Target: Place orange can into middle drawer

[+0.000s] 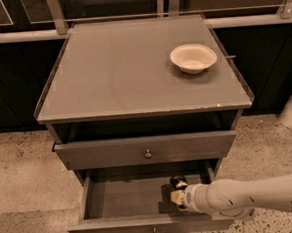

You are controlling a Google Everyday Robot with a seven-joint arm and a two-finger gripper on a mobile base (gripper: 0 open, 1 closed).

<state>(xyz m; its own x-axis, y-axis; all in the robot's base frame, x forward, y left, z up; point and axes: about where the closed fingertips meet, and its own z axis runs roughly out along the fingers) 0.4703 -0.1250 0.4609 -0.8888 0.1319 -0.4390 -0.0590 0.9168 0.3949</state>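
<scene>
Orange can, small, dark, in grip of claw inside open middle drawer.

Middle drawer pulled open, left and centre of its floor bare, reachable from above. Right part taken up by gripper and pale arm, reaching in over the front right corner. Upper drawer front overhanging the back strip. White bowl on cabinet top, well apart from the opening.
</scene>
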